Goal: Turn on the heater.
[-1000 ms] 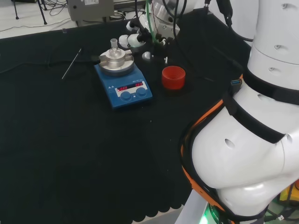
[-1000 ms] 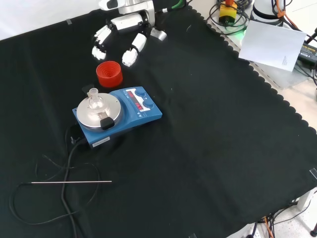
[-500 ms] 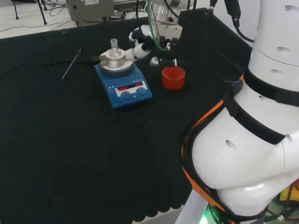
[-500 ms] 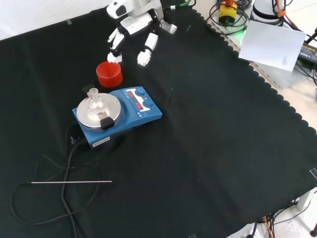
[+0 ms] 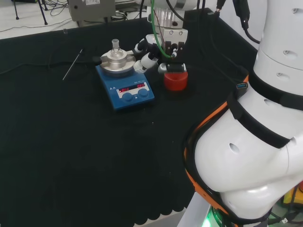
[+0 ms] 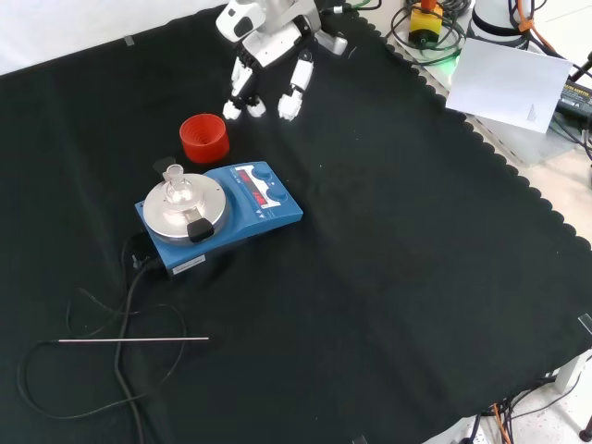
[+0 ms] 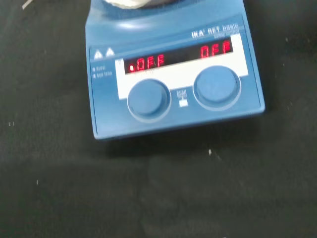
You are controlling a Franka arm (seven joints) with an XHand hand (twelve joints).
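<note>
Head view: the black-and-white hand, fingers relaxed and apart, hangs empty beside the blue box-shaped heater. Front view: heater below the hand; a sweep could topple the red ribbed ring. Wrist view: two blue round knobs untouched.

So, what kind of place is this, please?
Most likely a laboratory bench set up for robot trials. A blue heater with a small glass flask on its plate stands on black cloth, and a white robot arm's hand hovers beside it. Cables lie at the bench's edge.
</note>
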